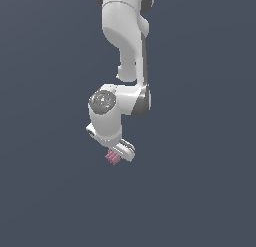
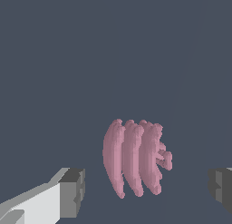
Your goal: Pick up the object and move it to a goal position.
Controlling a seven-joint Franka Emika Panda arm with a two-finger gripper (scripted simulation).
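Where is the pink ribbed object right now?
The pink object sits between the open gripper's fingertips in the wrist view, touching neither; the exterior view shows it just beneath the hand.

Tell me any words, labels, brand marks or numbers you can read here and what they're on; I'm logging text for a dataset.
None: no readable text in either view.
The pink ribbed object bears only ridges.
The white arm and the open gripper are unmarked.
The dark background is blank.

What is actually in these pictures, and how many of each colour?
Pink: 1, the small ribbed object, lying between the gripper's open fingers with gaps on both sides.
White: 1, the robot arm with that gripper.
Total: 2.
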